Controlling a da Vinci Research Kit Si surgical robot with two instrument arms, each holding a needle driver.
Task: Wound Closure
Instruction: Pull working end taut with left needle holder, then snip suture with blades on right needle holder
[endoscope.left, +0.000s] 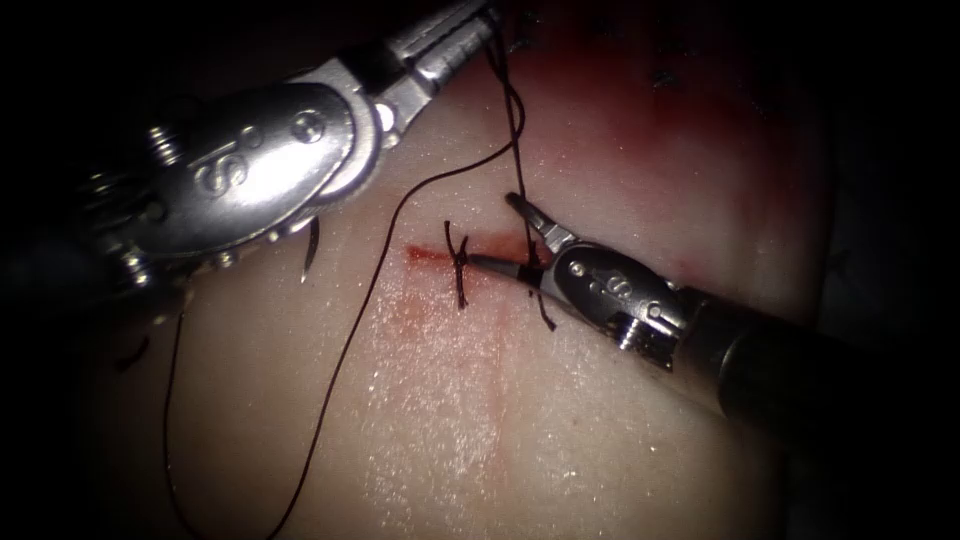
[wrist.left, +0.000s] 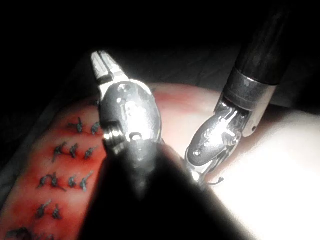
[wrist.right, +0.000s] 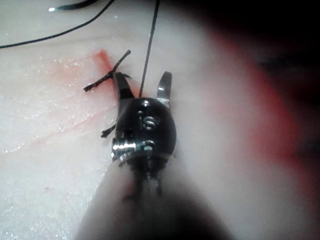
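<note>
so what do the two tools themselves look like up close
Both are shiny silver metal. The left arm's tool has a broad rounded wrist housing stamped with raised characters, a round pin, and slim ridged jaws. The right arm's tool has a like stamped housing, thin pointed jaws and a dark, nearly black shaft behind a silver collar.

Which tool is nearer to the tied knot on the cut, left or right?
Right. The right tool has open jaws straddling the thread, one tip beside the knot. The left tool holds the thread higher up, far from it.
</note>
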